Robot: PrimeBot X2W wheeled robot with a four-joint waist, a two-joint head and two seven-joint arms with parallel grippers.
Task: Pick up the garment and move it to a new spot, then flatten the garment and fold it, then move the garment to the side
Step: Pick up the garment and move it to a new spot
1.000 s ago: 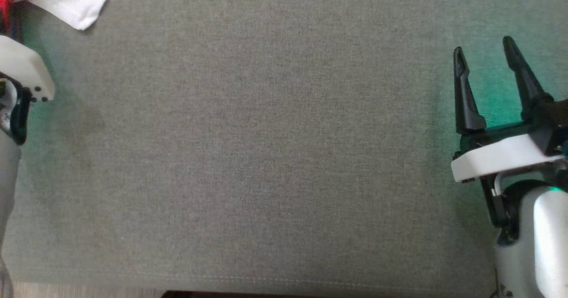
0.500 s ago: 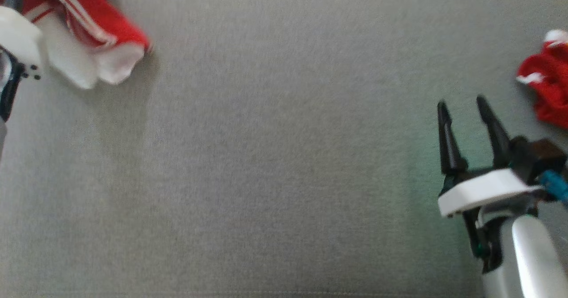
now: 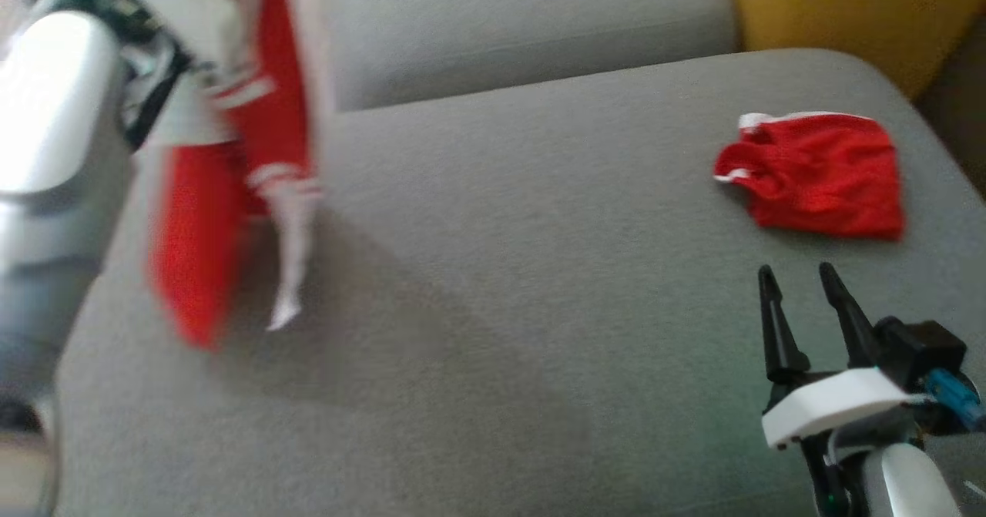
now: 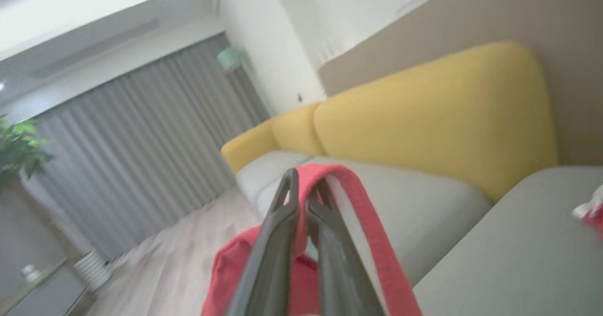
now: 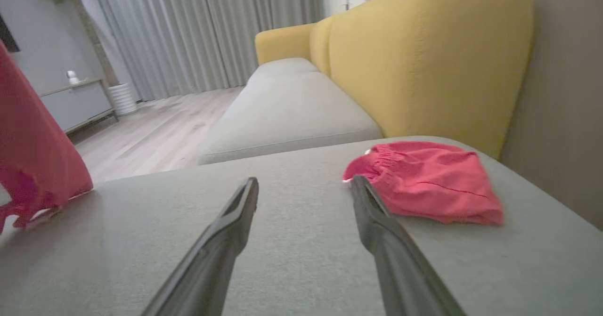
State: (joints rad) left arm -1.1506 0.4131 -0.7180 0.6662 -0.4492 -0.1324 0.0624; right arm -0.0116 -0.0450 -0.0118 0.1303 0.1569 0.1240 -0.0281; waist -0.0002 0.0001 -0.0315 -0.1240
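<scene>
A red and white garment (image 3: 231,170) hangs from my raised left arm at the upper left of the head view, its lower end trailing just above the grey cushion (image 3: 501,309). In the left wrist view my left gripper (image 4: 301,184) is shut on a red band of that garment (image 4: 362,217). The same cloth shows at the left edge of the right wrist view as a red garment (image 5: 33,156). My right gripper (image 3: 797,278) stands open low over the cushion at the lower right, nothing between its fingers (image 5: 235,217).
A second red piece of clothing (image 3: 816,174) lies folded at the cushion's far right, also seen as the folded red piece (image 5: 424,182) just beyond my right fingers. A yellow sofa back (image 5: 424,57) rises behind. The cushion's edges drop off at left and right.
The head camera has tilted up, bringing the sofa back and folded red piece into view. My left arm has lifted the garment higher, so it hangs long.
</scene>
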